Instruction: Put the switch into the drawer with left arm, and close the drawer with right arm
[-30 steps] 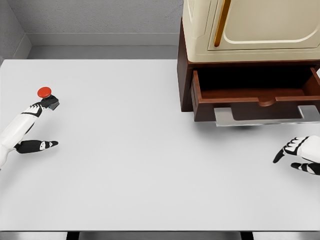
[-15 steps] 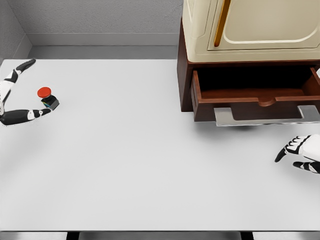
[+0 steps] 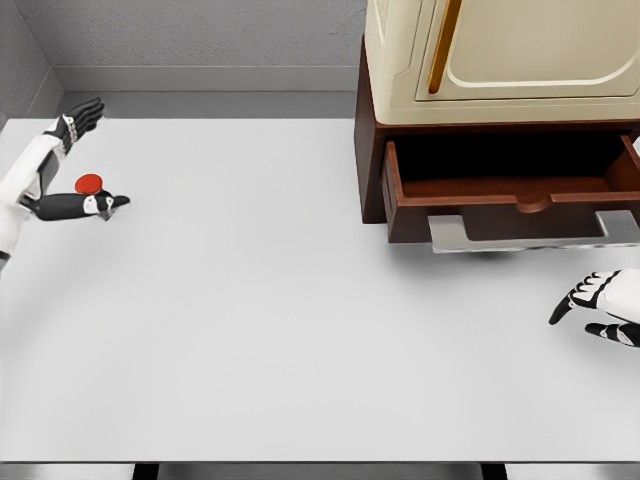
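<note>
Far left of the open brown wooden drawer (image 3: pixel 500 190), the small, rigid, probably light red-buttoned switch (image 3: pixel 90 184) is bracketed by the left hand (image 3: pixel 60 165), fingers spread; best pinched at its dark base.

The tabletop (image 3: pixel 300 330) looks like a smooth, matt white surface without any grain or pattern. The drawer (image 3: pixel 510 195) appears to be dark reddish-brown wood with a slightly satin finish, and its handle (image 3: pixel 530 232) looks like flat grey metal. The cabinet (image 3: pixel 500 55) above it has a cream, smooth and lightly glossy surface, like painted plastic. The switch (image 3: pixel 90 184) has a red plastic-looking cap. The left hand (image 3: pixel 70 165) looks like hard black and white plastic.
</note>
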Robot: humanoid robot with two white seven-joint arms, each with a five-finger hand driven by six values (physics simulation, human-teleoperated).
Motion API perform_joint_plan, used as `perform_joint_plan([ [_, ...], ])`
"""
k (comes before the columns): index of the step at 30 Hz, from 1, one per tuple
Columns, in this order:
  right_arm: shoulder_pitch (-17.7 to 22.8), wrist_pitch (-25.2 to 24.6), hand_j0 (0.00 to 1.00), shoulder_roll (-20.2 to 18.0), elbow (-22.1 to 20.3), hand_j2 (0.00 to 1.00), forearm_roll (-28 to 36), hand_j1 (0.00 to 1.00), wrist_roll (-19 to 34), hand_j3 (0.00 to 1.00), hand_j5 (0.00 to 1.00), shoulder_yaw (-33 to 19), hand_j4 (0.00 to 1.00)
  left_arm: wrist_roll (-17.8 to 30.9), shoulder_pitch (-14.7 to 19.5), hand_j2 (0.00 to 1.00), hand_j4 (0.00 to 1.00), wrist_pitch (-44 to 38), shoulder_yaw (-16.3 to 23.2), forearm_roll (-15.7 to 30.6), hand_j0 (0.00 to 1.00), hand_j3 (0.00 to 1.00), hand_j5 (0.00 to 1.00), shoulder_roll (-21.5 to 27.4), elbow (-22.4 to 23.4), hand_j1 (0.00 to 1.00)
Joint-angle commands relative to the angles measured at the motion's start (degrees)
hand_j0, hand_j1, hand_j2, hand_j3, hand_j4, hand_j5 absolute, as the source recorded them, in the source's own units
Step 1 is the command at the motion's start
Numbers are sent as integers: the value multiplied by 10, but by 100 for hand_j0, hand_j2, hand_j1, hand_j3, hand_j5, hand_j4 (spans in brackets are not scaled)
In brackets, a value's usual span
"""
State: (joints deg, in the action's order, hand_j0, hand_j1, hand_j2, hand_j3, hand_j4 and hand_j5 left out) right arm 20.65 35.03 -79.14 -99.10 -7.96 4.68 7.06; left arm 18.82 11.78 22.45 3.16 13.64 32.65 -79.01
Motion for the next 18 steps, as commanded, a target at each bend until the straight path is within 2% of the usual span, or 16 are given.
perform_joint_plan([
  [1, 0, 0, 60, -1, 0, 60, 3, 60, 0, 60, 60, 0, 60, 3, 1, 100, 100, -22, 0, 17, 100, 100, 100, 1, 25, 100],
  [8, 0, 0, 60, -1, 0, 60, 3, 60, 0, 60, 60, 0, 60, 3, 31, 100, 100, -30, 1, 13, 100, 100, 100, -9, 97, 100],
  [18, 0, 0, 60, -1, -1, 60, 3, 60, 1, 60, 60, 0, 60, 2, 60, 100, 100, -12, 1, -7, 100, 100, 100, -58, 194, 100],
])
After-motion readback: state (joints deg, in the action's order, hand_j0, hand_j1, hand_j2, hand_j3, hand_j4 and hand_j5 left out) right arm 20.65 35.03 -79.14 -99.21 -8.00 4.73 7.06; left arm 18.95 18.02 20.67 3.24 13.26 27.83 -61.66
